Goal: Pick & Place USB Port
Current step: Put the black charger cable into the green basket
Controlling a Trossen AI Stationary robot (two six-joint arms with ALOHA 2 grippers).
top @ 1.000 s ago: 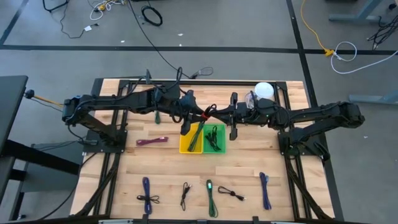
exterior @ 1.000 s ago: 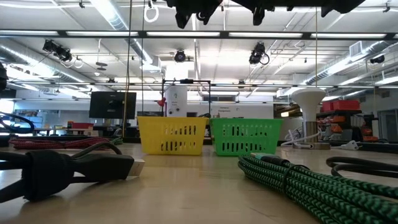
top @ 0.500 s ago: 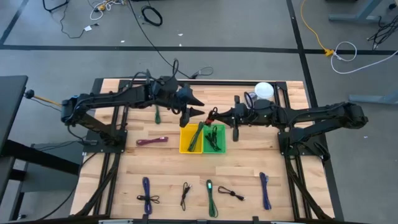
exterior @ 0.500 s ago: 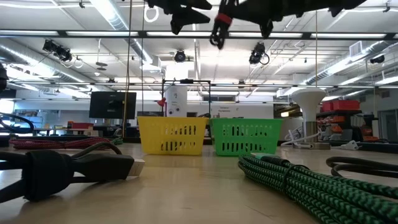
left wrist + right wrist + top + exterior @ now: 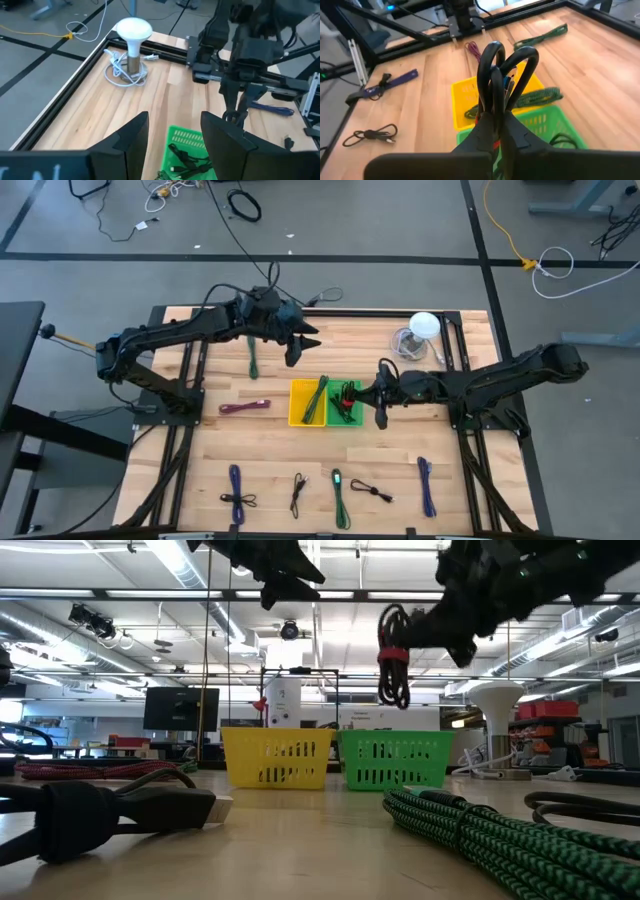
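Observation:
A black cable bundle (image 5: 393,660) with a red tie hangs in my right gripper (image 5: 428,625), above the green basket (image 5: 395,760). From above, the bundle (image 5: 348,393) and right gripper (image 5: 368,394) sit over the green basket (image 5: 352,418). In the right wrist view the bundle's loops (image 5: 496,65) stand beyond the shut right gripper (image 5: 496,107). My left gripper (image 5: 300,345) is open and holds nothing, over the table beyond the yellow basket (image 5: 298,412). Its wrist view shows the left gripper (image 5: 174,117) with spread fingers. My right gripper pinches the black bundle between its two fingers near the bundle's middle, beside the red tie (image 5: 392,655). The fingers come slanting from the table's right. The coil reaches above and below them, lifted clear above the green basket.
A green braided cable (image 5: 318,398) lies in the yellow basket and a black cable (image 5: 345,412) in the green one. A maroon cable (image 5: 245,408) and a green cable (image 5: 253,362) lie left of the baskets. Blue, black and green cables line the near edge. A white lamp (image 5: 425,326) stands far right.
The two grippers were together above the baskets with the bundle between them. The left gripper has drawn away toward the far-left. The right gripper has carried the bundle toward the near edge and downward, so it now hangs over the green basket.

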